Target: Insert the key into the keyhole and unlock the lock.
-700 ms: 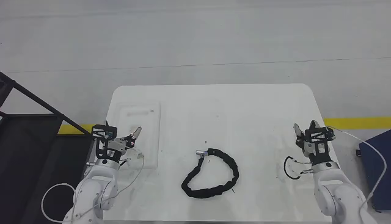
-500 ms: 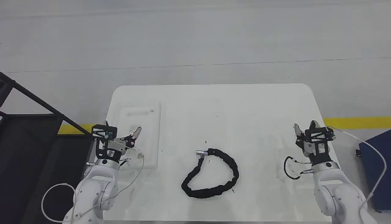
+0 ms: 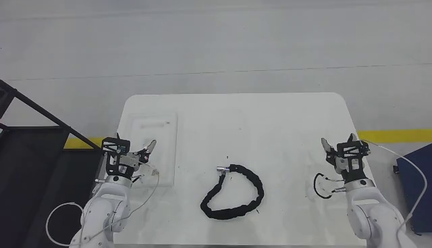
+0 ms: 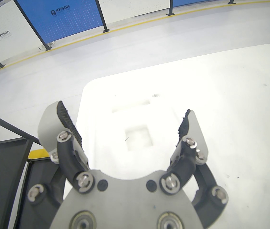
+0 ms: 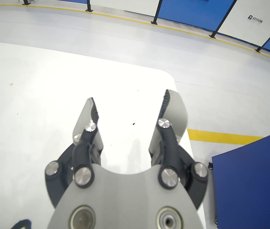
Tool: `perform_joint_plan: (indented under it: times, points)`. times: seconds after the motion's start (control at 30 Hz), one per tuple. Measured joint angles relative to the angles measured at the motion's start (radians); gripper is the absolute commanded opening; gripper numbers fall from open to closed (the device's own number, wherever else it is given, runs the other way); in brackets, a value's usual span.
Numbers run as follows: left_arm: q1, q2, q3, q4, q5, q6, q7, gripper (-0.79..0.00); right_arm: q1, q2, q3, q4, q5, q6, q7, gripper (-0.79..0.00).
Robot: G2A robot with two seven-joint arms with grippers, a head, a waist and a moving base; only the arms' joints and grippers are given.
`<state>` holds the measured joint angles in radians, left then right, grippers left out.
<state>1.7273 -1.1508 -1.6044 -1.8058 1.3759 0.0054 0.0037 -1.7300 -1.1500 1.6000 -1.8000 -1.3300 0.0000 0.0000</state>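
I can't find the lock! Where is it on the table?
In the top view, the lock lies coiled near the table's middle, between the left hand and the right hand, right of the tray.

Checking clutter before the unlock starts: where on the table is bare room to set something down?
Widest free patch: the far half of the table, between the white tray and the right edge. Also bare: between the chain lock and the black cable loop. Crowded: the near left, where the tray and the lock sit close.
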Motion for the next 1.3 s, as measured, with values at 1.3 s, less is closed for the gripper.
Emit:
perform_joint_plan:
  times: [1.3]
  points:
    - [-0.081, 0.044, -0.129, -0.222, -0.408, -0.393, -0.996, 0.0, 0.0, 0.0, 0.0, 0.0, 0.0, 0.0, 0.0, 0.0]
